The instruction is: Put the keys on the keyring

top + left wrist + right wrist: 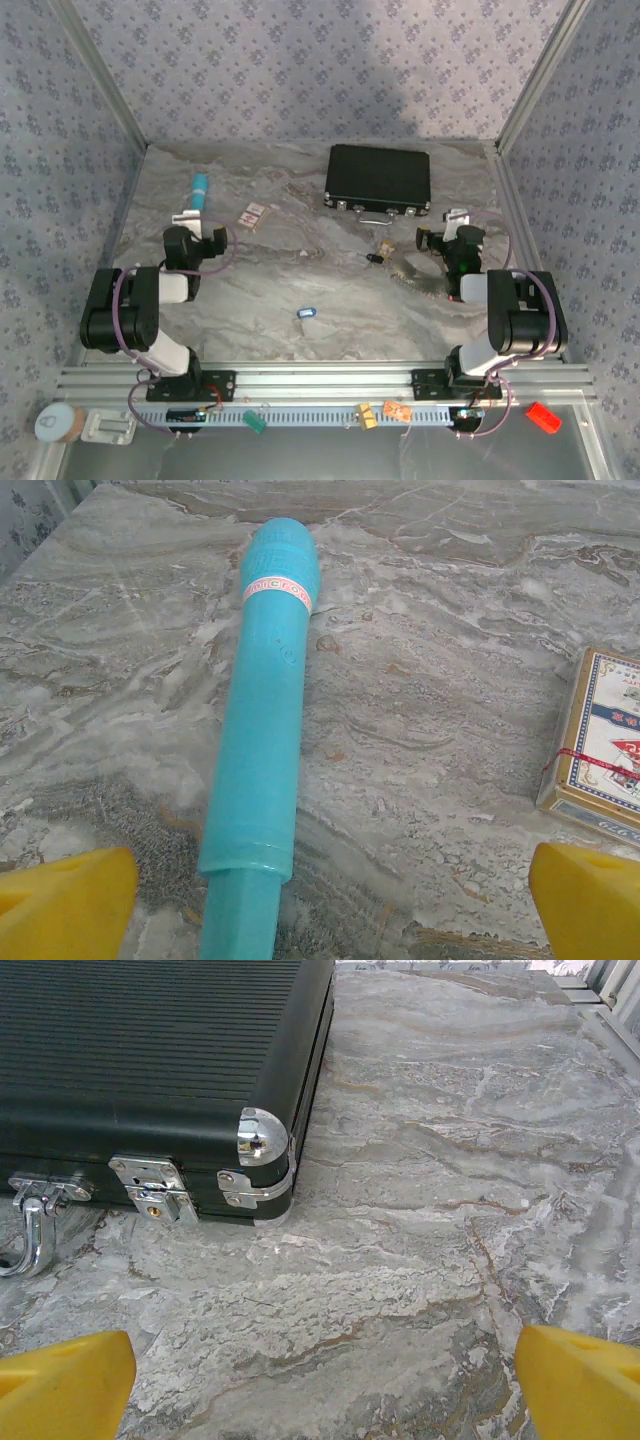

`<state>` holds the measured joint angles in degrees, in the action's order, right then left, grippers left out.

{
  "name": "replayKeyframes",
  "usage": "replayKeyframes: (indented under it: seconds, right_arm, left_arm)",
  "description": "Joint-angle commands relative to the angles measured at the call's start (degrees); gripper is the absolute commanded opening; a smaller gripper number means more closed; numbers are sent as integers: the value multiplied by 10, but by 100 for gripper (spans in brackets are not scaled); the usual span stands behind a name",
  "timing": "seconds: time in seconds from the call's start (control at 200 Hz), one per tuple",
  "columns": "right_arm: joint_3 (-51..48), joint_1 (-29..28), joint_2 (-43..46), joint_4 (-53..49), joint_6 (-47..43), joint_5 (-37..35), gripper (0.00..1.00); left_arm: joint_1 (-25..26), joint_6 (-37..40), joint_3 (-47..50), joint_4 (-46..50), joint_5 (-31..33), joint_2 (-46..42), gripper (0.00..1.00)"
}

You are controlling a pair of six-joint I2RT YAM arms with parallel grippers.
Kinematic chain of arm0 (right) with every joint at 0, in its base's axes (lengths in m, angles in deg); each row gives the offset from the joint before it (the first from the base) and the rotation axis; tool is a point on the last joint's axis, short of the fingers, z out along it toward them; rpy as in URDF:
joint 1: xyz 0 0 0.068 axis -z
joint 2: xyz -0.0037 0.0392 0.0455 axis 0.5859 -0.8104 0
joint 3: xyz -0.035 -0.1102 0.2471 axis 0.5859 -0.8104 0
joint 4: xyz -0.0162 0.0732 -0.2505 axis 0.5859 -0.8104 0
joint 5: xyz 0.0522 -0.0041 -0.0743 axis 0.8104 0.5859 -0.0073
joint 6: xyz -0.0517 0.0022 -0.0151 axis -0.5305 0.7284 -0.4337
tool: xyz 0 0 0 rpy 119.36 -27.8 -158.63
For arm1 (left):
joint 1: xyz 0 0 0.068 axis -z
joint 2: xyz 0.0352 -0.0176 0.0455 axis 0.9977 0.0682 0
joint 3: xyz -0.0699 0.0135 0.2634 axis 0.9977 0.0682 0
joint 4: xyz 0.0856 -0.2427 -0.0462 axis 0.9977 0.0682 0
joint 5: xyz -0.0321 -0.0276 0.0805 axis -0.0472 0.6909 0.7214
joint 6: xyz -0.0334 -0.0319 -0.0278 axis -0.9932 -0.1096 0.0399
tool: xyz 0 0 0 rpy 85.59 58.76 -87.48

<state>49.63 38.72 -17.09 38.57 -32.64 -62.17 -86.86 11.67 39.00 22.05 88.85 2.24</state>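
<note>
A blue-headed key (305, 313) lies alone on the marble table near the middle front. A dark key (375, 258) and a yellowish key (385, 245) lie close together right of centre. The keyring (412, 281), a faint wire loop with a beaded chain, rests just right of them, beside the right arm. My left gripper (198, 222) (330, 905) is open over the lower end of a teal tube. My right gripper (455, 218) (325, 1385) is open over bare table near the black case's front right corner. Both hold nothing.
A teal tube (200, 188) (262, 720) lies at the back left. A small pink-and-white card box (253, 215) (600, 745) sits right of it. A black case (378, 178) (150, 1050) with metal latches and handle stands at the back. Patterned walls enclose the table (300, 280).
</note>
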Motion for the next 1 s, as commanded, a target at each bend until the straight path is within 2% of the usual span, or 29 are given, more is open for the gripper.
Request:
replayKeyframes:
  seconds: [0.0,0.874,0.939,0.994]
  right_arm:
    - [11,-1,-6,-6,1,-4,99]
    - [7,0,-2,0,1,-3,99]
    - [20,-7,28,-43,-4,-12,99]
    - [49,-15,72,-130,-6,-24,99]
  left_arm:
    - [-4,-1,-12,-3,-14,-2,100]
    - [-11,-7,-11,-4,-20,-4,100]
    - [-10,-12,-17,24,-6,-27,100]
    - [-10,-15,-34,88,3,-68,100]
